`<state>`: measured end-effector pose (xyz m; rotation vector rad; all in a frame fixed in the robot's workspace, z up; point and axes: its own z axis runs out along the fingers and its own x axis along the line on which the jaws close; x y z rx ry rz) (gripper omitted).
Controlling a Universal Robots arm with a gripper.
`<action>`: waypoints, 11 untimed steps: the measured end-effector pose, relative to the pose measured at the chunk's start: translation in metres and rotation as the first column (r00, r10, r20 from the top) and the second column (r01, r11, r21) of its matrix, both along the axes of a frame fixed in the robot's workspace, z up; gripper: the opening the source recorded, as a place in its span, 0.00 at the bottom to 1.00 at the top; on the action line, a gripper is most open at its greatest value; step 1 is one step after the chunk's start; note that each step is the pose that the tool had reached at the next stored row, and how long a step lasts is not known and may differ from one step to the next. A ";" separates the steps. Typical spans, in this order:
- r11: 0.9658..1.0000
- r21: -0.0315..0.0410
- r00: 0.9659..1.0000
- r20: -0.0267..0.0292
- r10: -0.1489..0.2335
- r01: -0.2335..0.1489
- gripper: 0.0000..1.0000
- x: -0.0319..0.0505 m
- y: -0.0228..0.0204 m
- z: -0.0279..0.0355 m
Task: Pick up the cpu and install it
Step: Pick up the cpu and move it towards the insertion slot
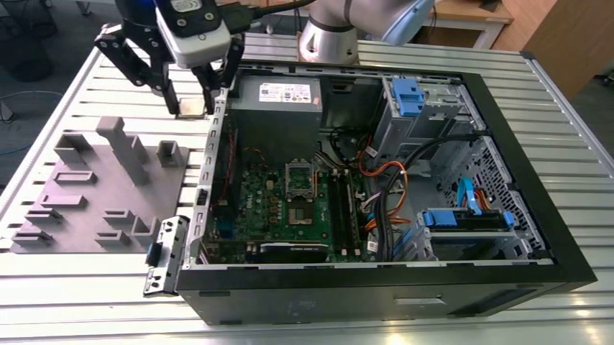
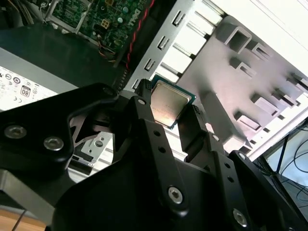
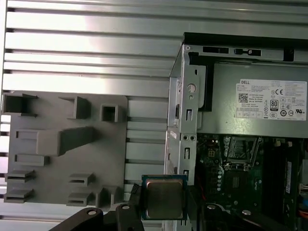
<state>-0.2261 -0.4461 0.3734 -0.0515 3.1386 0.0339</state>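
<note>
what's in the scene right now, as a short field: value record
gripper: shut on the chip, a finger on each side
chip: metal top showing, held in the air by the computer case's side wall, between case and tray
tray: grey, flat on the slatted table, at the exterior view's left of the case
computer case: open, lying on its side, green board showing
socket: on the board inside the case, apart from the chip
status: chip picked up, not installed

This looks like a robotics lab: a robot arm (image 1: 331, 32) stands over an opened desktop computer case (image 1: 364, 298) and a grey fixture tray (image 1: 86, 208) on a slotted aluminium bench (image 1: 77, 295).
</note>
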 end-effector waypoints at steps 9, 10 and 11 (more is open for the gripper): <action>1.000 0.000 1.000 0.000 0.000 0.000 0.47 0.0199 -0.0002 -0.0003; 1.000 0.000 1.000 0.000 0.000 0.000 0.47 0.0219 -0.0002 -0.0004; 1.000 0.000 1.000 0.000 0.000 0.000 0.47 0.0242 -0.0002 -0.0004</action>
